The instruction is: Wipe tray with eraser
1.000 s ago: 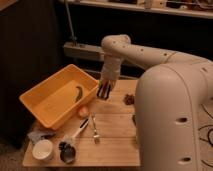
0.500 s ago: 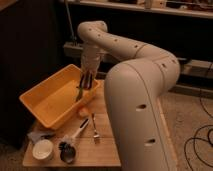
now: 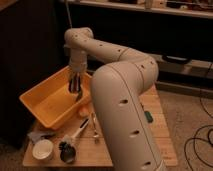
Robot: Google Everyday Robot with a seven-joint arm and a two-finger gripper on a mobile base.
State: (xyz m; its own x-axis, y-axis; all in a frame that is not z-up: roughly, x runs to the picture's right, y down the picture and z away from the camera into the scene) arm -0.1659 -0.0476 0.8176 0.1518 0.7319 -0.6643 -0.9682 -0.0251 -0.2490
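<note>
Poised to lower: the tool hangs at the tray's 2 o'clock end. Whether it grips the eraser I cannot tell. Next, go down into the tray.

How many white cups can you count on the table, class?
1: the cup sits at the table's lower-left corner in view, in front of the tray, which the gripper is over. The arm may hide others.

We see a wooden counter in dim, warm light. Left of it stands a dark wall, and behind it a pale shelf runs high. Right of it, black cables cross speckled floor. The hand hangs over the counter's left part.
</note>
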